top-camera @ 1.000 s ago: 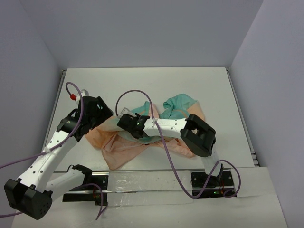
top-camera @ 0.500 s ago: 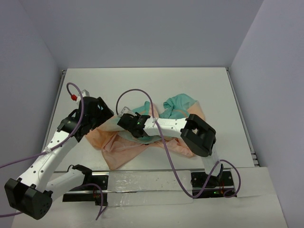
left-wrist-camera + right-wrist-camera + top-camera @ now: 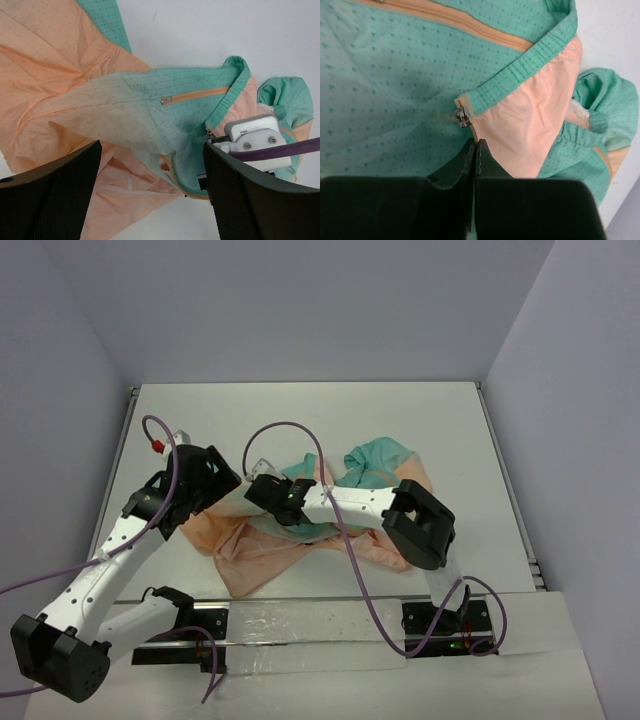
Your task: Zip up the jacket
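Note:
The jacket lies crumpled on the table, peach at the near left and teal at the far right. In the right wrist view my right gripper is shut, its tips pinching the jacket's zipper edge just below the small metal slider, beside the teal ribbed hem. My left gripper hangs open above the jacket, with nothing between its wide black fingers. A pocket zip pull shows on the pale teal panel. From above, the right gripper sits on the jacket's middle and the left gripper at its left edge.
The right arm's wrist camera and its purple cable sit close to my left gripper's right finger. The white table is walled at the back and both sides. The red fitting is the cable plug on the left arm's wrist camera.
The right gripper has shut on the zipper edge; it stood partly open before. Both arms have barely shifted, and the left gripper has stayed open.

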You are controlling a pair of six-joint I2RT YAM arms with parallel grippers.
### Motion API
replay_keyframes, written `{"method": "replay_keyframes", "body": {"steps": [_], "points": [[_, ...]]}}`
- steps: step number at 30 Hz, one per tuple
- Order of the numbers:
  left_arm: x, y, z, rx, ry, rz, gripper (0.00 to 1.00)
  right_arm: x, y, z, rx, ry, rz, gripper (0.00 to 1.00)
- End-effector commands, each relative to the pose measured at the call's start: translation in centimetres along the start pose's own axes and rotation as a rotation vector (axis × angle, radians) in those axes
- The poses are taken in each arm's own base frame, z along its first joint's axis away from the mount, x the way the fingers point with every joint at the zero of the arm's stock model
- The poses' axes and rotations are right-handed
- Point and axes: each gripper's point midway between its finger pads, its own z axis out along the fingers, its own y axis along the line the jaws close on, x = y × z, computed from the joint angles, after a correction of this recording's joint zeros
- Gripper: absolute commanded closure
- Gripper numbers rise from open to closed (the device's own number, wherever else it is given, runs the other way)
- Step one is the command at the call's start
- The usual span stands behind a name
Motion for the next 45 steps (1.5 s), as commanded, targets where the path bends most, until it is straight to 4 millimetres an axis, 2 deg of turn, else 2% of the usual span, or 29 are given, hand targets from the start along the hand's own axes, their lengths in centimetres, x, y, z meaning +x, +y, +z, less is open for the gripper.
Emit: {"method": "replay_keyframes", "body": {"steps": [1, 8, 14, 15, 16, 17, 19, 20, 21, 24, 28, 30, 34, 35, 38, 41, 44, 45], "points": [[-0.5, -1.4, 0.5, 0.055, -0.011, -0.004, 0.11, -2.9, -1.6, -2.7, -0.062, -0.106, 0.176, 1.0], [-2.0, -3.8, 0.8, 0.105, -0.027, 0.004, 0.11, -2.3, -5.2, -4.6, -0.172, -0.195, 0.442, 1.0], [-2.2, -8.9, 1.1, 0.319, 0.01, -0.037, 0.12, -1.7, -7.9, -7.2, -0.3, -0.34, 0.698, 1.0], [-1.9, -10.6, 1.1, 0.404, 0.028, -0.06, 0.13, -1.5, -8.3, -7.6, -0.323, -0.375, 0.739, 1.0], [-0.8, -10.7, 1.2, 0.426, 0.075, -0.068, 0.13, -1.3, -8.3, -7.8, -0.335, -0.392, 0.757, 1.0], [-0.9, -12.8, 0.5, 0.531, 0.07, -0.073, 0.14, -1.3, -8.4, -7.9, -0.342, -0.406, 0.771, 1.0], [2.6, -16.0, -0.6, 0.729, 0.177, -0.052, 0.15, -0.4, -8.6, -7.8, -0.343, -0.432, 0.816, 1.0], [2.9, -17.0, -0.9, 0.771, 0.185, -0.061, 0.15, -0.6, -8.7, -8.1, -0.35, -0.454, 0.836, 1.0], [3.4, -16.9, -0.3, 0.759, 0.199, -0.061, 0.15, -0.9, -9.1, -8.6, -0.355, -0.472, 0.853, 1.0], [6.0, -19.0, -0.7, 0.843, 0.283, -0.074, 0.18, -0.5, -9.9, -9.4, -0.373, -0.539, 0.941, 1.0], [7.0, -19.6, -1.1, 0.918, 0.306, -0.122, 0.2, -0.3, -10.4, -10.1, -0.382, -0.565, 0.995, 1.0], [7.5, -19.2, -1.4, 0.96, 0.293, -0.132, 0.2, 0.0, -10.7, -10.1, -0.38, -0.568, 1.023, 1.0], [6.6, -19.7, -2.8, 1.063, 0.22, -0.148, 0.2, 0.5, -11.8, -10.4, -0.403, -0.601, 1.115, 1.0], [6.9, -19.5, -2.5, 1.054, 0.225, -0.147, 0.21, 0.5, -12.2, -10.7, -0.404, -0.611, 1.141, 1.0], [7.1, -20.1, -2.7, 1.115, 0.221, -0.132, 0.21, 0.7, -13.1, -11.1, -0.433, -0.642, 1.209, 1.0], [7.4, -21.6, -4.5, 1.26, 0.236, -0.085, 0.2, 0.4, -13.8, -11.9, -0.45, -0.671, 1.218, 1.0], [8.0, -22.3, -4.2, 1.315, 0.276, -0.107, 0.2, 0.2, -14.1, -12.2, -0.451, -0.677, 1.215, 1.0], [7.8, -22.5, -4.7, 1.339, 0.278, -0.113, 0.2, 0.3, -14.2, -12.2, -0.448, -0.677, 1.217, 1.0]]}}
